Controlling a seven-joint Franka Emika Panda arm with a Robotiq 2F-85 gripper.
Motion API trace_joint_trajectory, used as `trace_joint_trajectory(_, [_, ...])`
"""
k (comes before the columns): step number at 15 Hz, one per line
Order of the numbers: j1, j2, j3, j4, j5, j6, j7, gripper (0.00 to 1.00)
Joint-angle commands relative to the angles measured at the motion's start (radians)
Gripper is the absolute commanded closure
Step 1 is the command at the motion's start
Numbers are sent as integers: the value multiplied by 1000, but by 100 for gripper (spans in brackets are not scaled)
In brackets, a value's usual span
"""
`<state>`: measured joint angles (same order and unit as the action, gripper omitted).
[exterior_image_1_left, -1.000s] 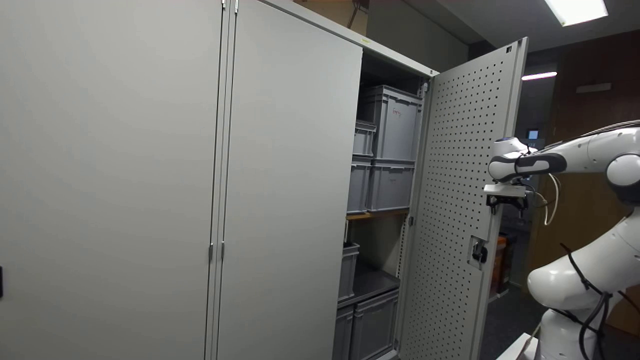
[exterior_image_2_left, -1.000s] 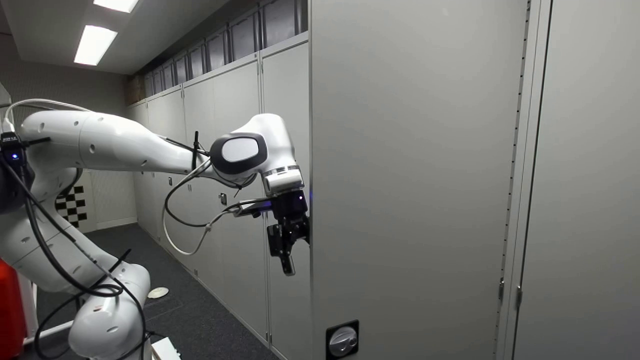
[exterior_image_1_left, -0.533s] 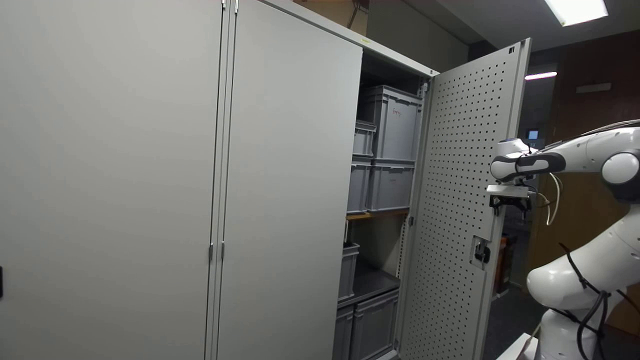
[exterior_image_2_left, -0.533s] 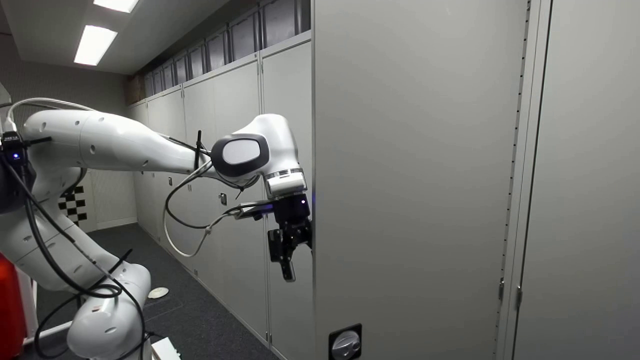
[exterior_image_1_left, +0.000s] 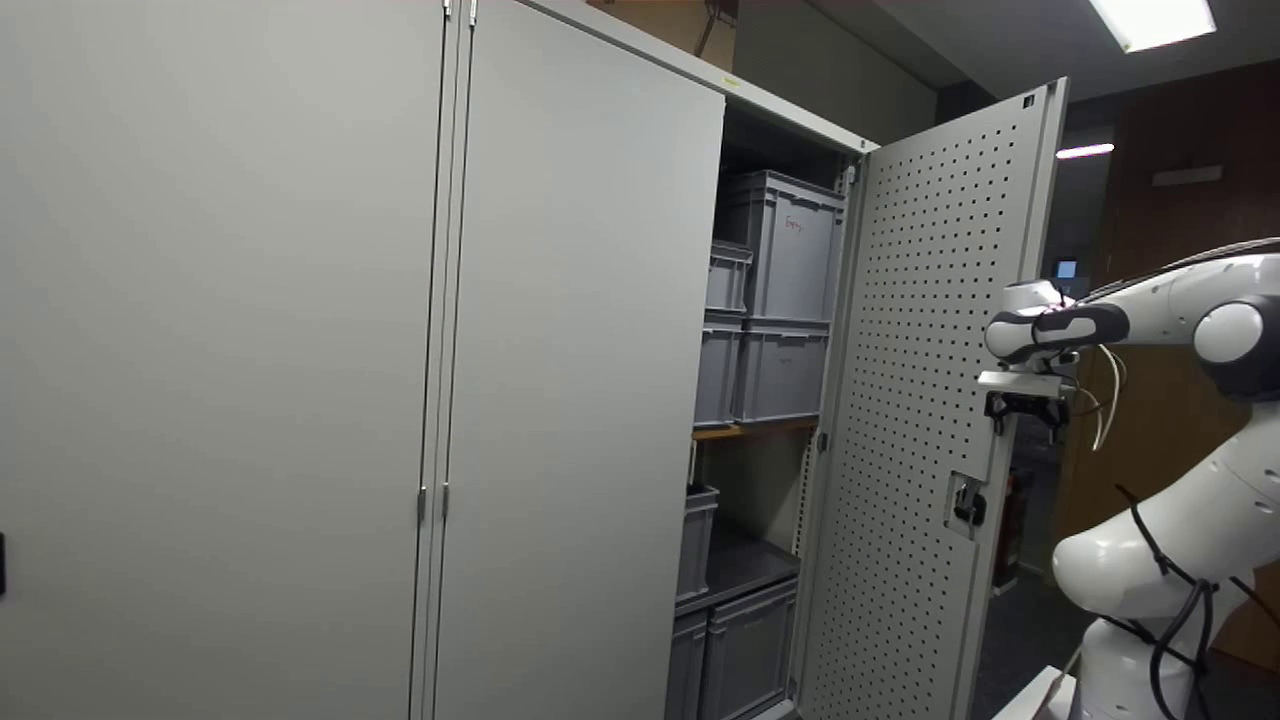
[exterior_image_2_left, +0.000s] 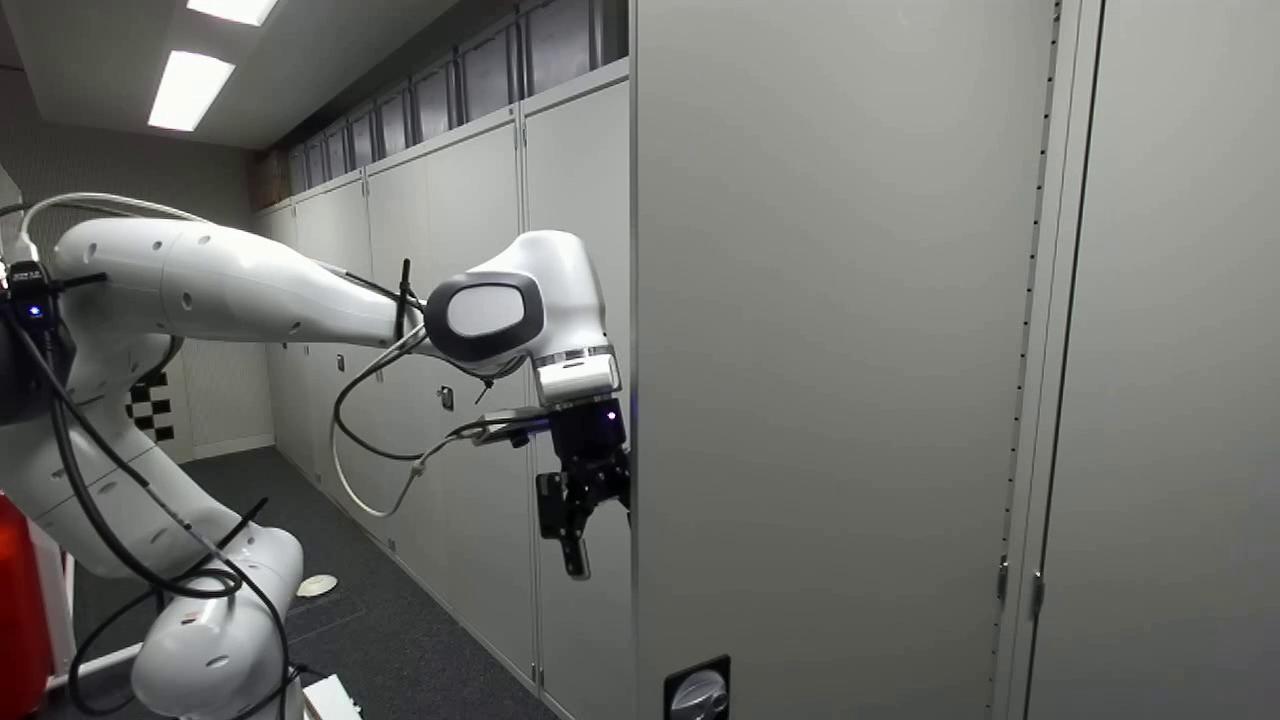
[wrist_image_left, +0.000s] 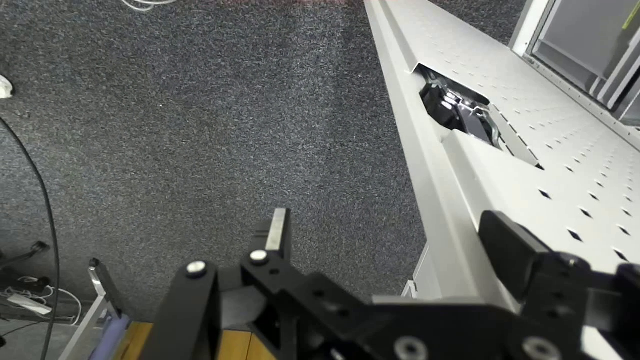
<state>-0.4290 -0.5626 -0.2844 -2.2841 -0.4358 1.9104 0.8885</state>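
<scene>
Closest to the door, I see the gripper (wrist_image_left: 387, 220) spread wide, clamping nothing, its fingers (wrist_image_left: 515, 250) astride the free edge of the cabinet door (exterior_image_1_left: 910, 400). One lies along the perforated inner side, though whether it touches I can't tell; the other stands clear of the outer face. That wide spread, I'd guess, gives the edge room between them. Lower down sits the latch (wrist_image_left: 450, 107), recessed, probably to keep it from jutting out. The door stands ajar, so past it I glimpse grey crates (exterior_image_1_left: 785, 375), stacked presumably to save shelf space. Farther off, in an exterior view, closed cabinets (exterior_image_2_left: 460, 210) line the room.
</scene>
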Motion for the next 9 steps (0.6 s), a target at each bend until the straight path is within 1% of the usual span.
trace_joint_trajectory(1, [-38,34,-11,32,26,6,-28,0])
trace_joint_trajectory(9, [-76,57,-17,45,40,21,3,0])
